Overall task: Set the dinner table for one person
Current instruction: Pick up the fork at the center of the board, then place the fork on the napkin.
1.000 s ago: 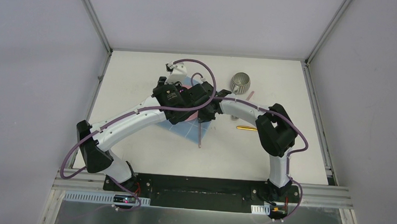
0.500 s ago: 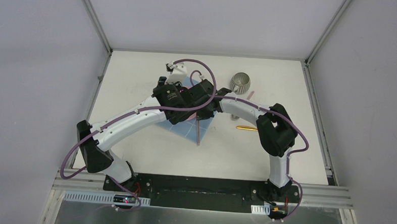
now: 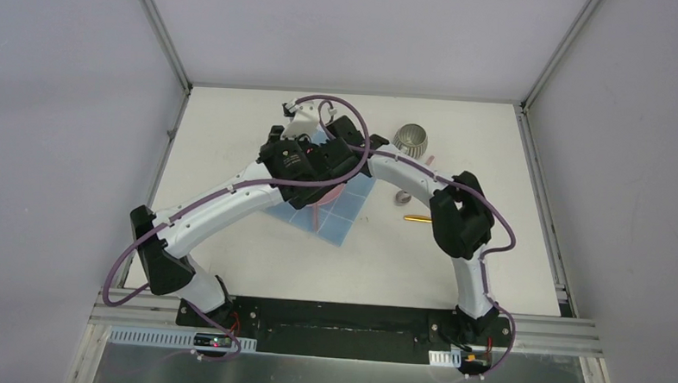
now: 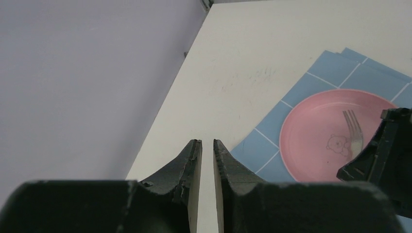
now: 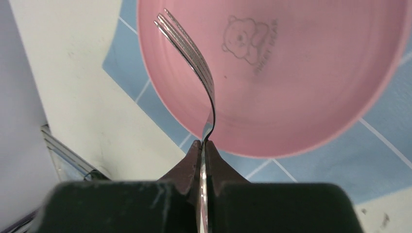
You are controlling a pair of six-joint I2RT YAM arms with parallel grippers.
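Both pincers meet over the far-left part of the bench (image 3: 229, 256), the plain off-white top that carries everything in the enclosure. On the left, the left pincer (image 4: 204, 143) points toward the far-left corner. Its jaws are only narrowly apart, with nothing between them. Bare bench shows through the slit and lies beneath it, close to the bench's left edge and the pale wall (image 4: 73, 73); the pincer hangs high above the surface.

Just to its right, a light-blue grid-lined cloth (image 4: 265, 145) lies flat and askew on the bench. It carries a pink plate (image 4: 316, 126) printed with a small bear.

Over that plate, the right pincer (image 5: 203, 144) is clamped tight on a metal fork (image 5: 194, 53), gripping it at the neck — the tines reach out above the plate, beside the bear, though whether they touch it cannot be told. Beneath this pincer lie the plate's rim and the cloth, with bare bench just to one side.

Farther right on the bench, well apart from both pincers, sit three more items — a ribbed silver cup (image 3: 411, 141) toward the far edge, a spoon with a pink handle and, nearer, a gold-coloured utensil (image 3: 421, 219) beside the cloth's right corner.
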